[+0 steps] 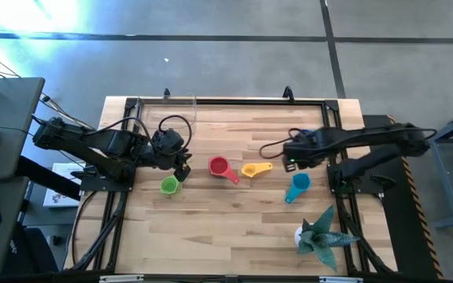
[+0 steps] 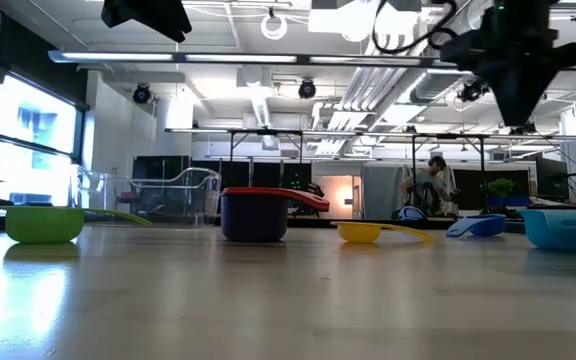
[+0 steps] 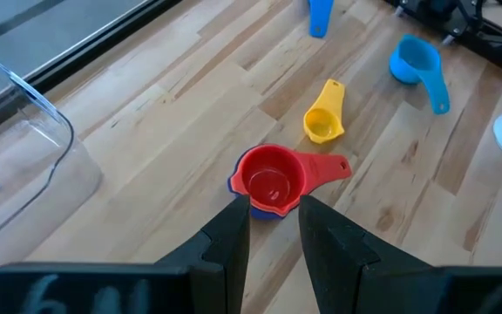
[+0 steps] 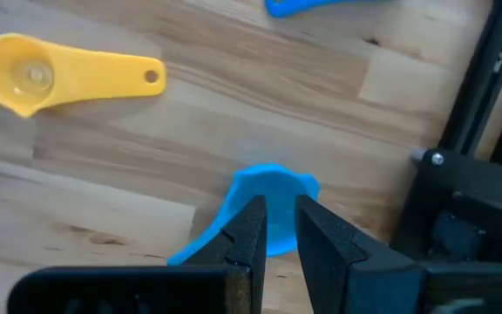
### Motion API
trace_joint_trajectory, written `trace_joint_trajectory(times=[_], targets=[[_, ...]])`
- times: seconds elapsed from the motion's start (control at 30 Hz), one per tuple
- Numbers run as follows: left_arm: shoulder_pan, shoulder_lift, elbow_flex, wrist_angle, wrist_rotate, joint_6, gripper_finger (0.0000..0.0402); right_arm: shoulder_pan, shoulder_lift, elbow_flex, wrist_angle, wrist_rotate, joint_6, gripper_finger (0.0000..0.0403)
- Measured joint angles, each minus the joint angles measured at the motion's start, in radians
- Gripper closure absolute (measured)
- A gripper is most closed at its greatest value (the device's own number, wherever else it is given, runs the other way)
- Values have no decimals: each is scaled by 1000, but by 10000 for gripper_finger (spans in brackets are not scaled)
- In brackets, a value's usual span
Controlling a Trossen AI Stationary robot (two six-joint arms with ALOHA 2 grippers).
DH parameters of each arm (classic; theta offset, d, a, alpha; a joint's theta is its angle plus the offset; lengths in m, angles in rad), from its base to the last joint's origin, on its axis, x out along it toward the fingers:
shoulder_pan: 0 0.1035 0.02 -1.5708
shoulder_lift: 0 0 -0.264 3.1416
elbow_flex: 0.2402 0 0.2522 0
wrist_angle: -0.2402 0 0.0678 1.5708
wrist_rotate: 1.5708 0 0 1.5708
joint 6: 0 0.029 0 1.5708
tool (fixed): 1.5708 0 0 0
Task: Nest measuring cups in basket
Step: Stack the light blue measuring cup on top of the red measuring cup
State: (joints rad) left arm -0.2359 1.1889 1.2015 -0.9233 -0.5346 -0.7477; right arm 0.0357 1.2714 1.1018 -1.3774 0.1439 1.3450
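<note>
Basket (image 1: 181,118) at upper left is sitting empty; red stack (image 1: 219,167), yellow cup (image 1: 252,169), green cup (image 1: 169,185), teal cup (image 1: 298,184) are lying loose. Left gripper (image 1: 181,167) and right gripper (image 1: 291,155) are hovering, fingers narrowly parted, holding nothing.

Purple cup (image 2: 254,220) mostly hidden beneath red cup (image 3: 273,179)

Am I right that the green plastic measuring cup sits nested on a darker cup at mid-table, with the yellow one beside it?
Not quite: the high view shows the red plastic measuring cup nested there, beside the yellow plastic measuring cup; the green plastic measuring cup sits alone.
</note>
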Motion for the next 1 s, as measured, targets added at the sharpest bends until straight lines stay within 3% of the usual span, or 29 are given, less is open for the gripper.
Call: trace_joint_trajectory(times=[0.33, 0.7, 1.0], targets=[[0, 0, 0, 0, -2, 1, 310, 0, -185, -231, 129, -62, 73, 344], [0, 0, 0, 0, -7, -24, 310, 0, -191, -361, 208, -150, 124, 292], [0, 0, 0, 2, -29, -27, 310, 0, -161, -366, 215, -157, 122, 289]])
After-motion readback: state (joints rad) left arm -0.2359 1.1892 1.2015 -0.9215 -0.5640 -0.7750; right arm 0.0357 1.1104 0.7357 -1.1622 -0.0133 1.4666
